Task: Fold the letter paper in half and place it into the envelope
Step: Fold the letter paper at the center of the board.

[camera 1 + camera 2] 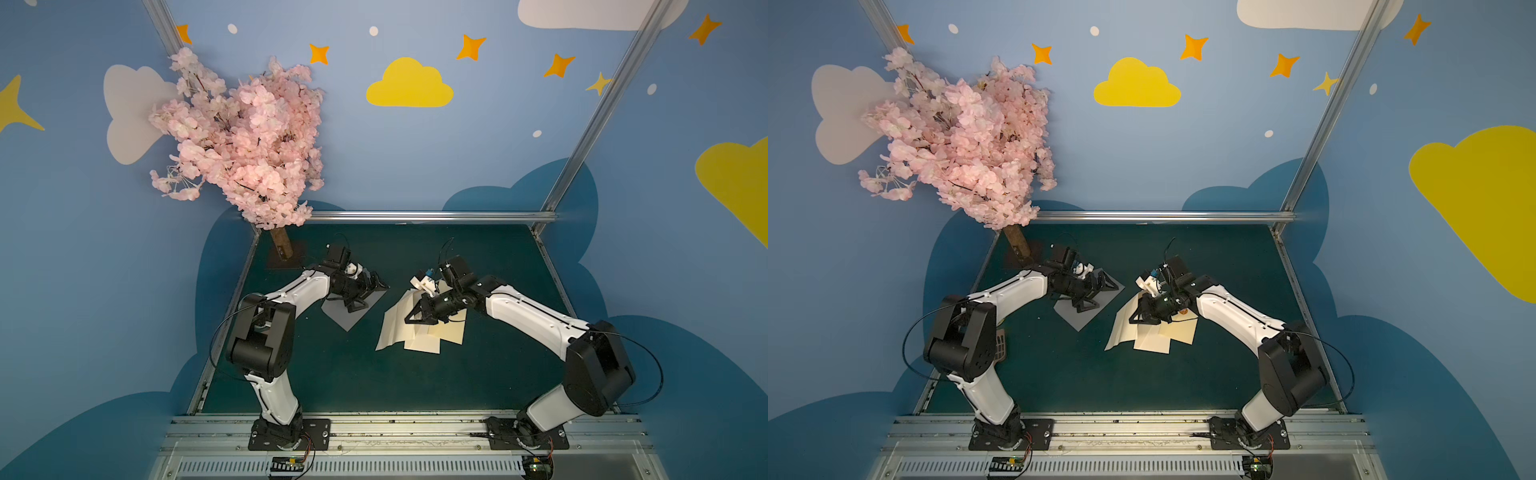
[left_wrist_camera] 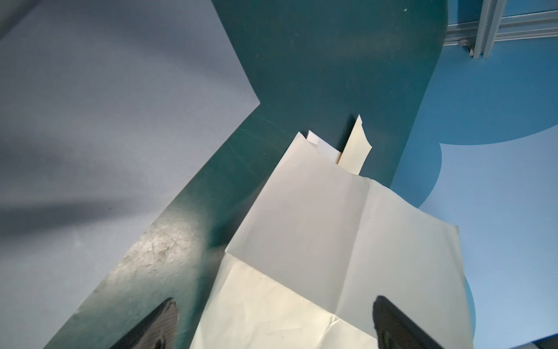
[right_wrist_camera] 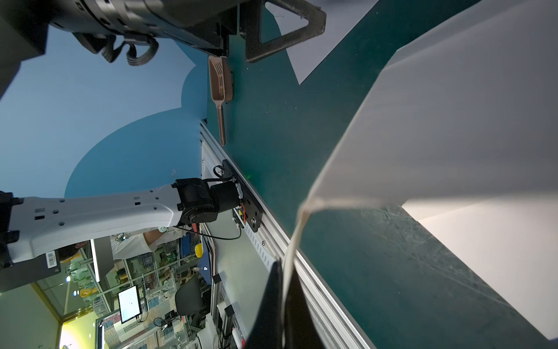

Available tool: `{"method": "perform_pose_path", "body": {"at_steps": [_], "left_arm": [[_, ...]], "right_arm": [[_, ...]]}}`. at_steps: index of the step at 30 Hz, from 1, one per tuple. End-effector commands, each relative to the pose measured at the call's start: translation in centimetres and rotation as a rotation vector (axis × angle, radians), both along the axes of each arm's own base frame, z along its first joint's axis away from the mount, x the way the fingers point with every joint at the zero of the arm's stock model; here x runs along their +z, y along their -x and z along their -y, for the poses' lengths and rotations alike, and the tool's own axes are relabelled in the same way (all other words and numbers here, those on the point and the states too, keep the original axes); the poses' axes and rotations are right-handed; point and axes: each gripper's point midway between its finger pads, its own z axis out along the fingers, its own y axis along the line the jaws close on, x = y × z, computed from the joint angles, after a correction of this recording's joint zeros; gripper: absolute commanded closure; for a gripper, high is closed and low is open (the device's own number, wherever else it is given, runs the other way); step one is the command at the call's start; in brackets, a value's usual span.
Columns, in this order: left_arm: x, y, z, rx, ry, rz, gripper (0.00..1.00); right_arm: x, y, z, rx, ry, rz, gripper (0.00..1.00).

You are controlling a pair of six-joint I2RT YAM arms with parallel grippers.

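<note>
in both top views the right claw [image 1: 411, 319] is closed on an edge of the cream, creased letter paper [image 1: 392, 328] and holds it up from the green counter [image 1: 374, 374]. the rest of the sheet hangs down onto other flat cream pieces [image 1: 424, 344]. which of these is the envelope i cannot tell. the left claw [image 1: 370, 296] stands wide and holds nothing, above a grey sheet [image 1: 347, 318] that lies apart from the cream pile.

in the left wrist view its 2 fingers [image 2: 163, 320] are far apart, and beyond them the letter paper [image 2: 317, 226] shows several creases.

in the right wrist view the fingers [image 3: 267, 305] pinch only a thin edge, and the letter paper [image 3: 453, 121] bends in a curve.

i judge the sheet to be very light and limp, and easy to tear or to slip. a grip on 1 edge lets it sag. it is better to hold it near a corner, on a crease, while the other claw presses the opposite side flat.
</note>
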Motion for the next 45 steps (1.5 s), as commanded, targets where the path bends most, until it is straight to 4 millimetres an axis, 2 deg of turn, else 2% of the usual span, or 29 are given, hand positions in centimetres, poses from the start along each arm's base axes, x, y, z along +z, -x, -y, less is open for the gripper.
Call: {"method": "perform_pose_path", "body": {"at_steps": [1,5,7,16,21,23,29,34,40,45], "left_arm": [[1.2,-0.4,1.0,0.017,0.044,-0.018,0.00],[1.5,0.1,1.2,0.040,0.055,-0.065,0.00],[1.8,0.3,1.2,0.048,0.057,-0.075,0.00],[3.2,-0.2,1.7,0.050,0.094,-0.070,0.00],[4.0,-1.0,1.8,0.050,0.096,-0.045,0.00],[4.2,-1.1,1.9,0.046,0.098,-0.036,0.00],[5.2,-1.2,1.3,0.019,0.038,0.020,0.00],[5.6,-1.4,0.3,-0.017,-0.051,0.073,0.00],[5.6,-1.9,-1.0,-0.038,-0.133,0.119,0.00],[5.1,-2.3,-1.9,-0.052,-0.184,0.136,0.00]], "right_arm": [[-1.3,-0.4,0.6,0.003,0.048,0.032,1.00],[-2.5,-0.9,1.9,-0.008,0.137,0.112,1.00],[-2.3,-1.5,2.6,-0.020,0.173,0.165,1.00],[3.1,-4.0,4.5,-0.060,0.217,0.368,1.00],[4.5,-5.0,6.1,-0.126,0.274,0.427,1.00],[5.0,-5.0,6.1,-0.145,0.255,0.423,1.00],[6.1,-3.2,5.4,-0.155,0.153,0.320,1.00],[8.5,-0.2,4.1,-0.133,0.011,0.155,1.00],[10.7,3.1,3.7,-0.108,-0.113,-0.017,1.00],[10.6,4.4,3.3,-0.109,-0.161,-0.217,1.00]]}}
